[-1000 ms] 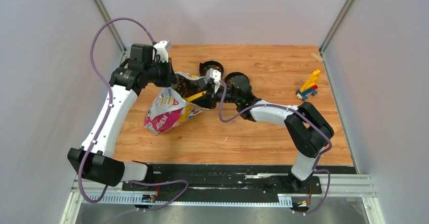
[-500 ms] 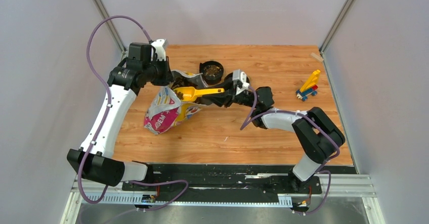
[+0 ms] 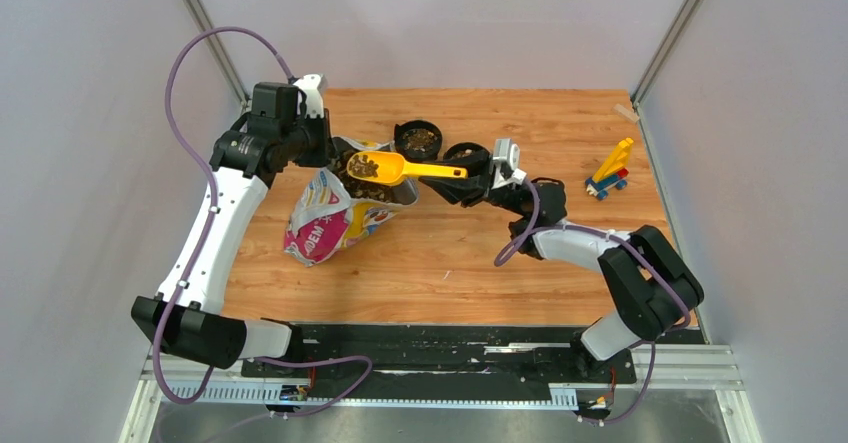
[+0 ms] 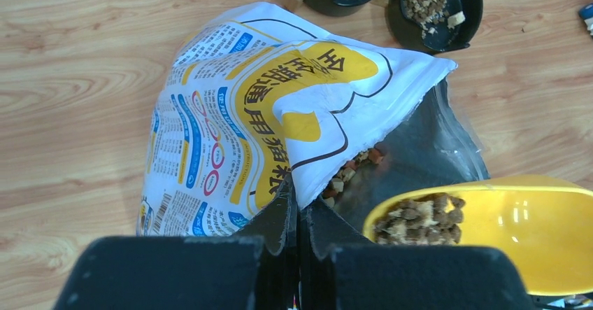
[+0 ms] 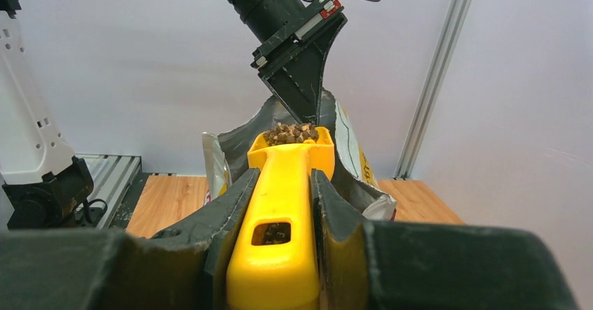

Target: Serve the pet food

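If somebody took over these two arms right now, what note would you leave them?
Left gripper: shut on the rim of the glossy printed bag, holding it open.
Right gripper: shut on the yellow plastic scoop's handle.
The scoop, partly filled with brown kibble pet food, sits over the bag's mouth.
Two black bowls beyond already hold some food.
To do: tip the kibble into a bowl.

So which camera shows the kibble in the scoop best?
Left wrist: the kibble heaped in the yellow scoop is close, seen from above. Right wrist shows only its crest; top external, a small brown patch.
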`<state>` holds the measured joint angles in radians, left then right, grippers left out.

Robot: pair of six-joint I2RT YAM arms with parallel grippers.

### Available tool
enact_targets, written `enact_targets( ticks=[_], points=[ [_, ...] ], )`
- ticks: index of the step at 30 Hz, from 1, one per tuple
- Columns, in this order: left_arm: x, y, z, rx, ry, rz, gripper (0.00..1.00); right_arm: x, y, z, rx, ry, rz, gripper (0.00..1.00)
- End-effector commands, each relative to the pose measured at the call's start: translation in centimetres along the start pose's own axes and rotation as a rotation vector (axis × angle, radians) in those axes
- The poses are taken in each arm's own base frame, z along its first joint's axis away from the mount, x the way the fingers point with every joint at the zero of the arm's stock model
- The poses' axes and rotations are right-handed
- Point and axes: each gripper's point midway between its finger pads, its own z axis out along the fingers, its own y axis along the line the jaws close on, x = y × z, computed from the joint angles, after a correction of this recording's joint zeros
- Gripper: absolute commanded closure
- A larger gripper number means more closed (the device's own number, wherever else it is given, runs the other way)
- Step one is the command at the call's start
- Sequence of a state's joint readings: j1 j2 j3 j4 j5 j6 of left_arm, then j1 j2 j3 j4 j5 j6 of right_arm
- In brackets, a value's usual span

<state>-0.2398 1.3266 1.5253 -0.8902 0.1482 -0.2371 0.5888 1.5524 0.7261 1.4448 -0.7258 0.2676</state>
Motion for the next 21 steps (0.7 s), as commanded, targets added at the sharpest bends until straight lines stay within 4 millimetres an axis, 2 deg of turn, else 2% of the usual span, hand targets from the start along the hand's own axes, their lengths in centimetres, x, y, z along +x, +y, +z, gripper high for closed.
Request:
enact_targets(
  ticks=[1, 13, 17, 21],
  points=[
    [-6.0, -1.0, -3.7, 0.006, -0.243, 0.034, 1.00, -3.9, 0.3, -0.4, 0.007, -0.106, -0.044, 1.00],
    [-5.5, -0.1, -3.5, -0.039, -0.234, 0.021, 1.00, -7.6, -1.6, -2.2, 0.111, -0.187, -0.081, 1.00],
    [-5.0, -0.4, -2.8, -0.017, -0.219, 0.010, 1.00, -8.7, -3.2, -2.8, 0.161, -0.206, -0.111, 1.00],
    [-4.7, -0.7, -2.5, 0.000, -0.209, 0.002, 1.00, -8.8, -5.1, -3.4, 0.211, -0.204, -0.131, 1.00]
  ],
)
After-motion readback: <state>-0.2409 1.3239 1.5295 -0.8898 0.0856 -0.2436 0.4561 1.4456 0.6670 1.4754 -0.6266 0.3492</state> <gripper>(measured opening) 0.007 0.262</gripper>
